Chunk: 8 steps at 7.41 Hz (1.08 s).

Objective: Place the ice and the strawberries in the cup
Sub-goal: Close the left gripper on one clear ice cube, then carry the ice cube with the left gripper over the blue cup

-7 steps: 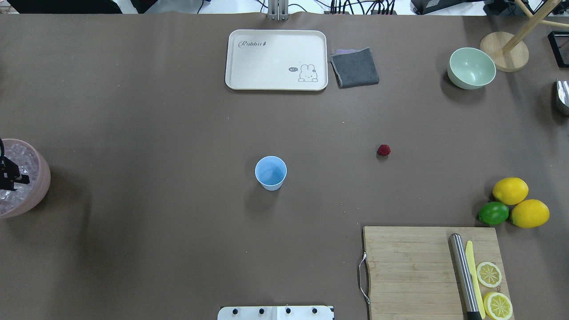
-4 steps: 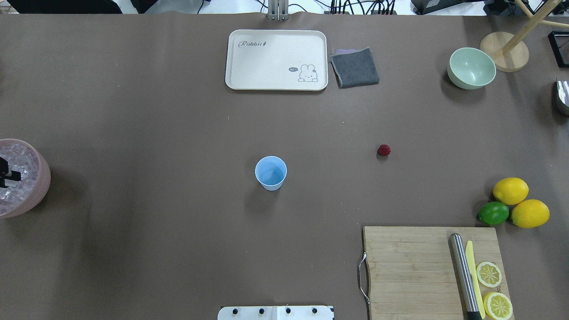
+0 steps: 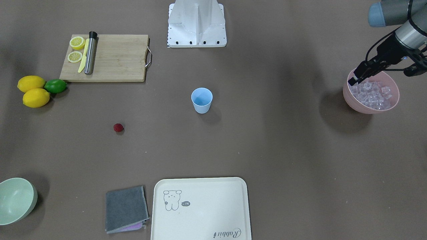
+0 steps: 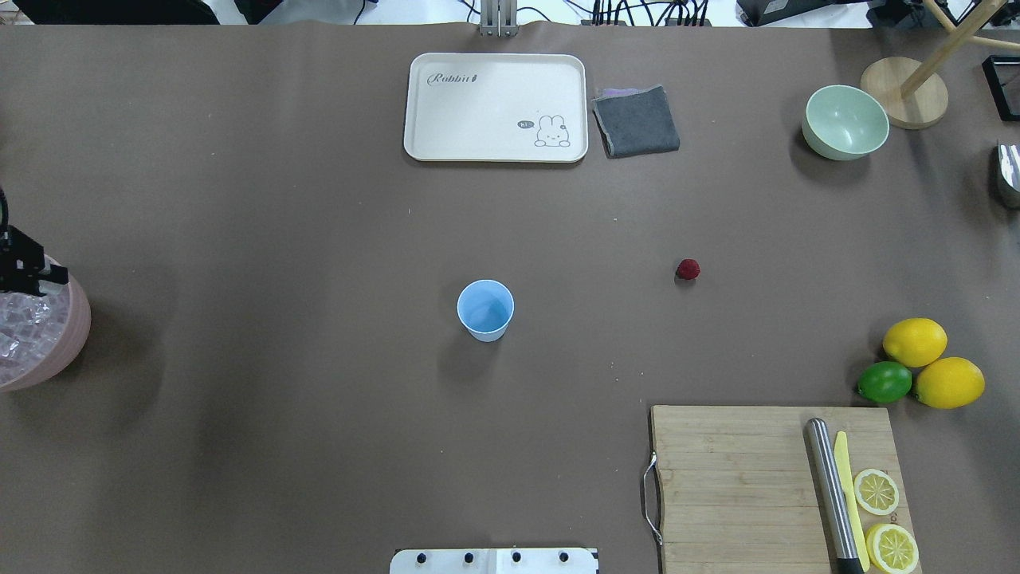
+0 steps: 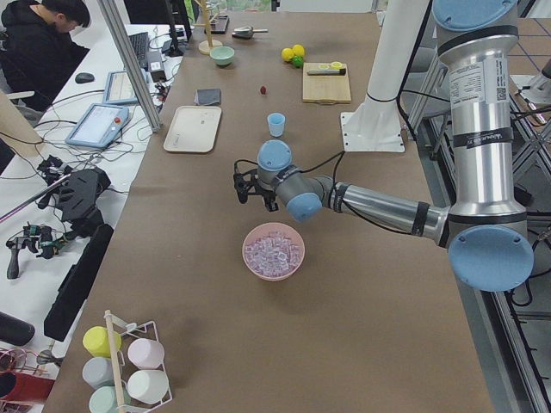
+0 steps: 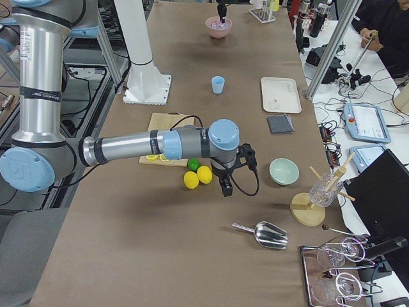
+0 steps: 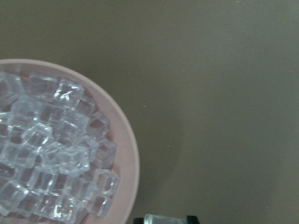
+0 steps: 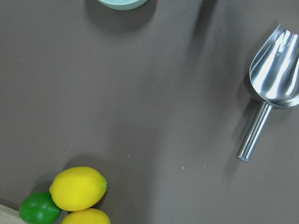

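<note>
The light-blue cup (image 4: 485, 309) stands upright mid-table. The dark-red strawberry (image 4: 688, 269) lies on the table to its right. A pink bowl (image 3: 370, 108) full of clear ice cubes (image 3: 372, 93) sits at the table's left end. My left gripper (image 3: 358, 78) hovers over the bowl's rim. In the left wrist view it is shut on one ice cube (image 7: 164, 219), beside the bowl's rim (image 7: 133, 154). My right gripper (image 6: 225, 188) hangs above the table near the lemons. It shows only in the exterior right view, so I cannot tell whether it is open or shut.
A cream tray (image 4: 496, 108), a grey cloth (image 4: 636, 121) and a mint-green bowl (image 4: 845, 121) line the far side. Two lemons (image 4: 915, 341), a lime (image 4: 884, 383) and a cutting board (image 4: 733, 478) with a knife are at right. A metal scoop (image 8: 273, 74) lies beyond.
My left gripper has come up out of the ice in the pink bowl and moved toward the bowl's far rim. My right gripper has moved a little sideways. Nothing else has moved.
</note>
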### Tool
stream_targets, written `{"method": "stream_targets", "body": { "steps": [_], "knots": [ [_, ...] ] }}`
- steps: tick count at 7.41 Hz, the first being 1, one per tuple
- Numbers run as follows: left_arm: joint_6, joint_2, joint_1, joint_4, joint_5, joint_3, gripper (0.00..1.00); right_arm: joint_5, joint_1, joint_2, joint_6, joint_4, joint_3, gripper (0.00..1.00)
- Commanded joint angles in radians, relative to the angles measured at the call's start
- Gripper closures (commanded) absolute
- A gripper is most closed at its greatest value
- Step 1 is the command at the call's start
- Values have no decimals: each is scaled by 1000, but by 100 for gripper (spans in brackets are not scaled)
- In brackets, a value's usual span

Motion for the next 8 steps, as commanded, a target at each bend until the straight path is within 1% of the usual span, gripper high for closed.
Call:
{"method": "stream_targets", "body": {
  "steps": [1, 2, 5, 6, 8],
  "knots": [
    [2, -232, 74, 218, 7, -7, 100, -1, -64, 39, 50, 2, 18, 0],
    [0, -332, 114, 319, 19, -7, 100, -1, -77, 72, 54, 2, 20, 0],
    [-23, -565, 277, 551, 187, 7, 100, -1, -129, 125, 73, 1, 12, 0],
    [-87, -633, 350, 584, 231, 25, 100, -1, -146, 134, 116, 1, 18, 0],
    [-135, -743, 415, 584, 281, 103, 100, -2, -158, 134, 121, 2, 15, 0]
  ]
}}
